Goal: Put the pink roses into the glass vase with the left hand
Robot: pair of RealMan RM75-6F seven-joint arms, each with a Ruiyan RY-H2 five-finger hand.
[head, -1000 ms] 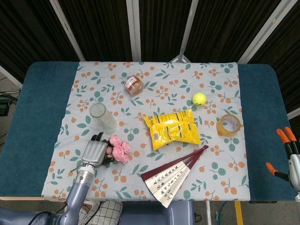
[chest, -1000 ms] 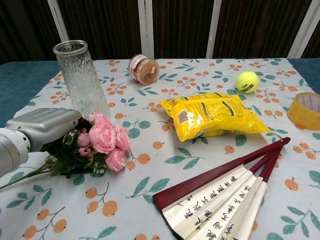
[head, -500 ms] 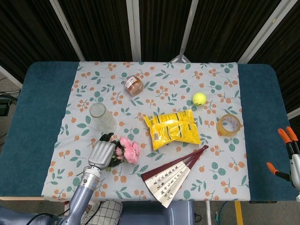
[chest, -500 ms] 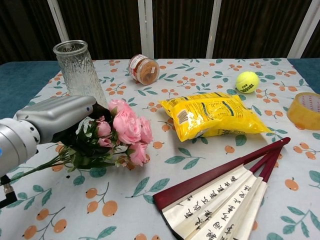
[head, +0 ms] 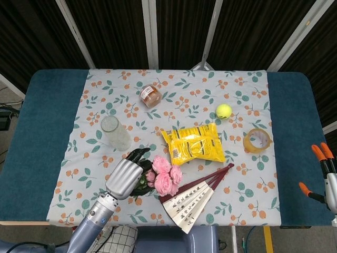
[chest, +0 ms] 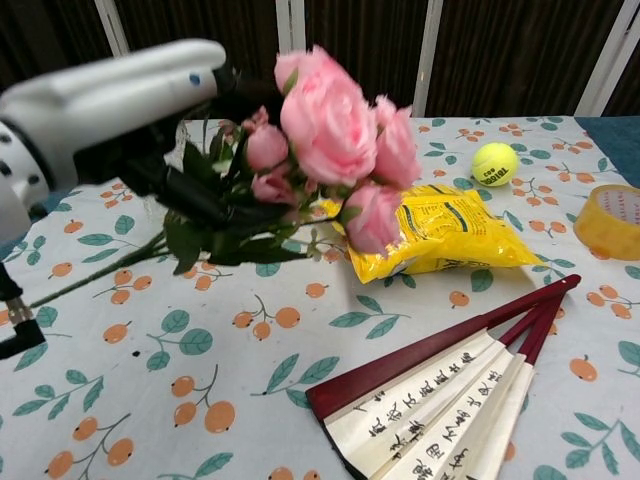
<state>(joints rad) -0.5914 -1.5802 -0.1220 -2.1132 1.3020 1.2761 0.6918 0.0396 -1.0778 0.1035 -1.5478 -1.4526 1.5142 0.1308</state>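
Observation:
My left hand (head: 125, 177) (chest: 120, 95) grips the bunch of pink roses (head: 164, 174) (chest: 340, 130) by its leafy stems and holds it well above the table, blooms pointing right. The green stems (chest: 95, 272) trail down to the left in the chest view. The glass vase (head: 115, 132) stands upright on the cloth behind and to the left of the hand; in the chest view the hand and flowers hide it. My right hand (head: 327, 179) hangs beyond the table's right edge with its orange-tipped fingers (head: 317, 153) apart and nothing in them.
A yellow snack bag (head: 194, 144) (chest: 440, 232) lies at mid table, a folded fan (head: 194, 196) (chest: 450, 385) in front of it. A tennis ball (head: 224, 110) (chest: 494, 163), a tape roll (head: 256, 140) (chest: 610, 220) and a tipped jar (head: 150, 96) lie further back.
My left hand has lifted the roses off the cloth and carried them up and to the right, closer to the chest camera. The right hand has stayed still.

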